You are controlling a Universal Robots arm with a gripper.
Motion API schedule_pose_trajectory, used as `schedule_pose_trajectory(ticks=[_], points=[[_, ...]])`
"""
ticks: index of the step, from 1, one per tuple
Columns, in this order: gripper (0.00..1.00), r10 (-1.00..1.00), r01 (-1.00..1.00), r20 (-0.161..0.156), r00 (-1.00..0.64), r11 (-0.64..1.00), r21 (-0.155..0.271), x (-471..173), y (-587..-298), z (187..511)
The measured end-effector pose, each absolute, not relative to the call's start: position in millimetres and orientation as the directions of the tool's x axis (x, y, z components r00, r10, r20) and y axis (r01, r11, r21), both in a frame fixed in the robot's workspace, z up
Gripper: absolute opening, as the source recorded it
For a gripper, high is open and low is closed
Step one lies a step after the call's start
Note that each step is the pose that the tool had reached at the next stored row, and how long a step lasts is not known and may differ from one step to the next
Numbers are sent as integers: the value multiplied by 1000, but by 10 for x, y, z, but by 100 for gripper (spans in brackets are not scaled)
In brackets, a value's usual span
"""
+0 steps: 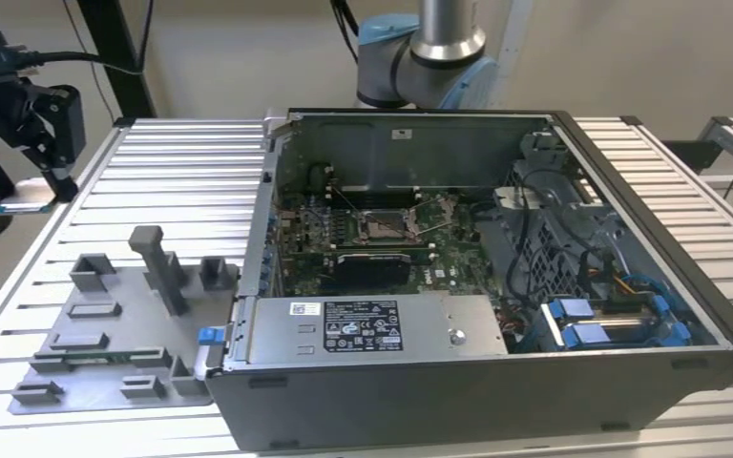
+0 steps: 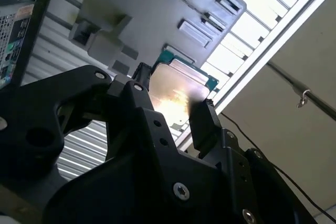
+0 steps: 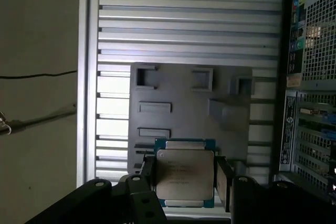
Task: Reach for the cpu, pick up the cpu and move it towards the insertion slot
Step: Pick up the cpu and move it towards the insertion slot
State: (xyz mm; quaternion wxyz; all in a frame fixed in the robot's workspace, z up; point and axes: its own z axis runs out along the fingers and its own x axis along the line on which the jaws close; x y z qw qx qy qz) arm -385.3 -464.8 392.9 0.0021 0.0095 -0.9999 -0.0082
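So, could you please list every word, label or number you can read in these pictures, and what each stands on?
None can be read as it stands.
power supply label, exterior view: print too small.
case stickers, first wrist view: blurred.
Print on the cpu, held between the fingers: too faint.

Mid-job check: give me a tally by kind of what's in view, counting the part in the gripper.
cpu: 1
socket: 1
case: 1
fixture plate: 1
Total: 4
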Motion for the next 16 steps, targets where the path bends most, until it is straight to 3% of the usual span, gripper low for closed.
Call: schedule_pose_trajectory(ticks=[16], points=[[0,-19,-19,4,-1000,1000,16,-3821,-4649,3928]])
